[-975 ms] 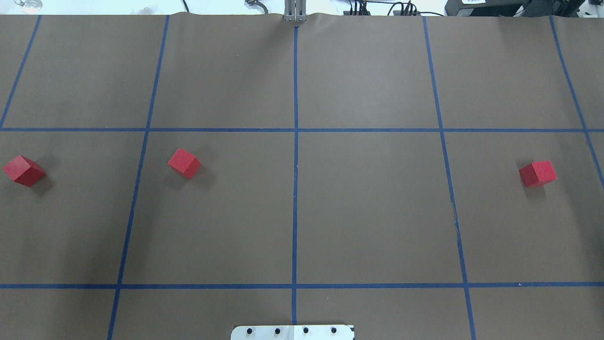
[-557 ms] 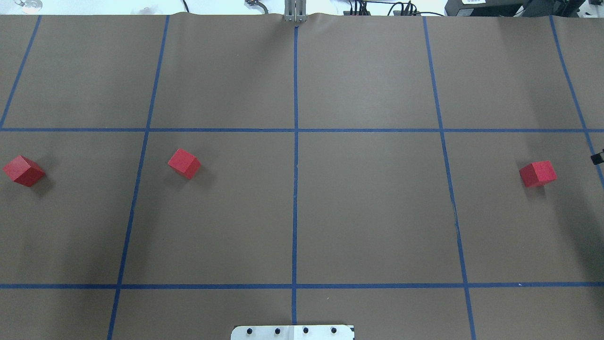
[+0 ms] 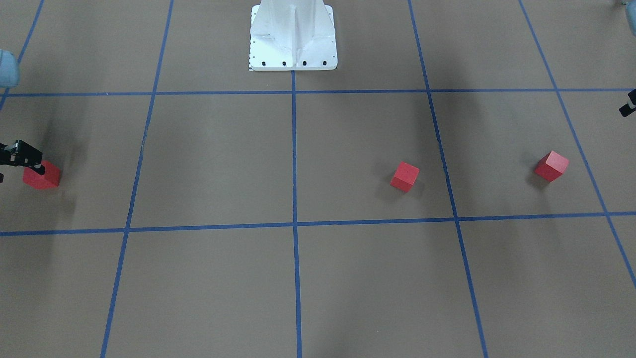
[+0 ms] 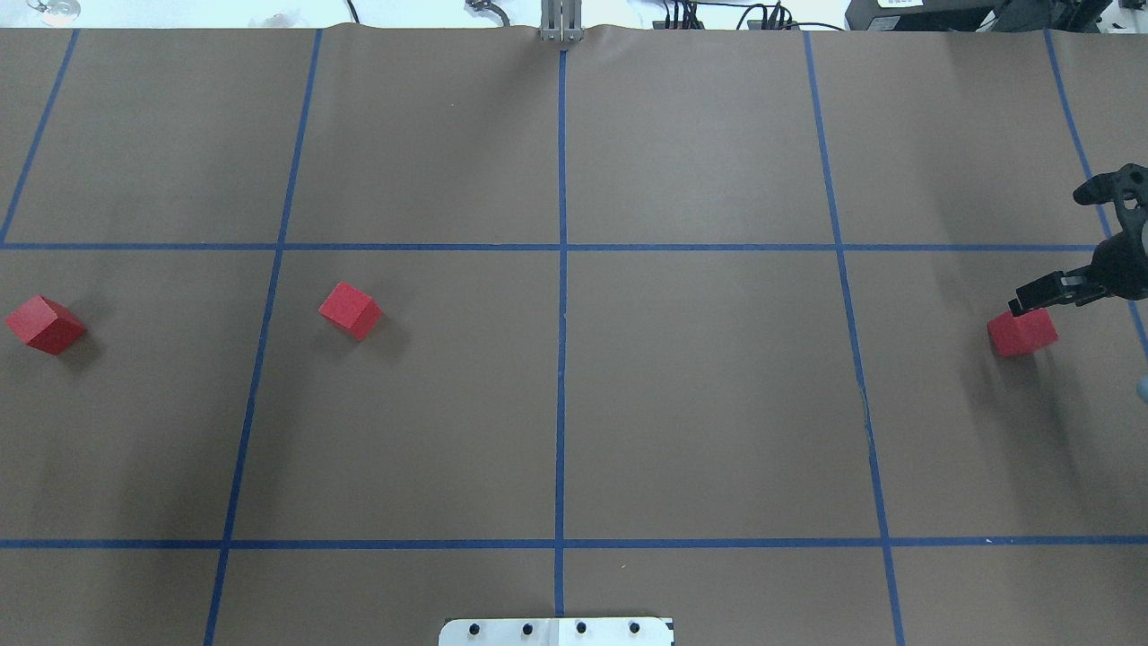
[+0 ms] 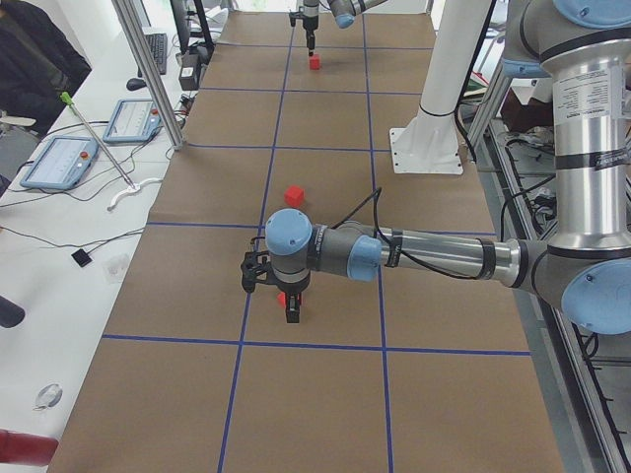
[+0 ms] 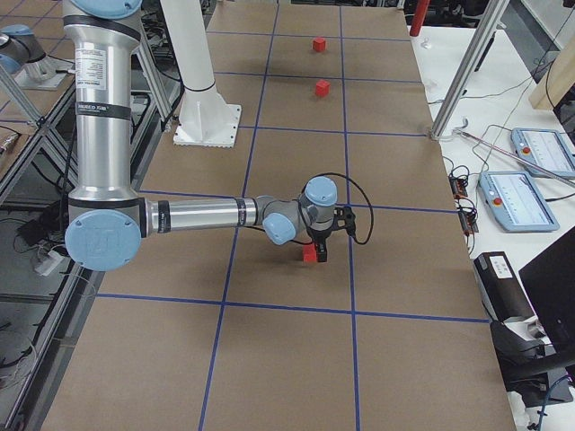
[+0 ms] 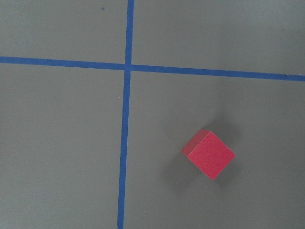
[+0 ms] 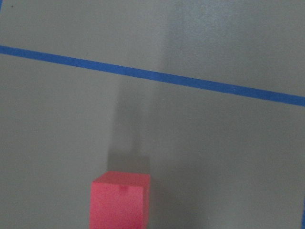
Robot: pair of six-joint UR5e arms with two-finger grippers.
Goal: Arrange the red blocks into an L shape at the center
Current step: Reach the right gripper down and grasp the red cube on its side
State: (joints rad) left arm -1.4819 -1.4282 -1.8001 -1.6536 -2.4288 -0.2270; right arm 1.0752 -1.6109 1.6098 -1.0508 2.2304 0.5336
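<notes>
Cubes of matte red, three small ones, lie scattered on the brown desk (image 4: 700,404). Far-left cube (image 4: 45,324): left claw (image 5: 274,294) high up and away, spread impossible to tell. Second cube (image 4: 350,310), left of the centre line (image 4: 561,395). Far-right cube (image 4: 1022,333): right claw (image 4: 1049,249) spread wide, one finger (image 4: 1040,294) over it.

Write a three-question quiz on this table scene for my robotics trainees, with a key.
1. How many red blocks lie on the brown paper?
2. True or false: one block already touches the middle blue tape line.
3. The gripper beside the block at the overhead view's right edge belongs to: A) the left arm, B) the right arm, C) an operator.
Key: 1) three; 2) false; 3) B.
</notes>
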